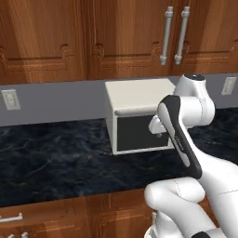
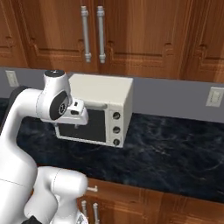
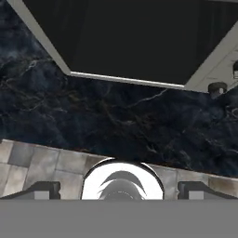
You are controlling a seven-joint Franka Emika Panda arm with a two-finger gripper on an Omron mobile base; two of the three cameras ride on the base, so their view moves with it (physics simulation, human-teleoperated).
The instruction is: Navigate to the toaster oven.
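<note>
toaster oven point(image 2: 98, 111): sits mid-frame on the dark tabletop point(image 2: 175, 148), against the wall
pincer point(image 3: 119, 188): spread wide, holding nothing
risk: if the base creeps closer, the folded arm could bump the oven's glass door

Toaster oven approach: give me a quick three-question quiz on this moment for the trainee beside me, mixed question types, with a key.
1. True or false: the toaster oven stands on the dark marble counter, its back toward the grey wall.
2. Multiple choice: in the right base view, where is the oven's column of knobs?
A. Left of the glass door
B. Right of the glass door
C. On top of the oven
3. Fill in: in the hand view, the gripper has its fingertips set wide ____, with nothing between them.

Key: 1 true; 2 B; 3 apart.
</note>
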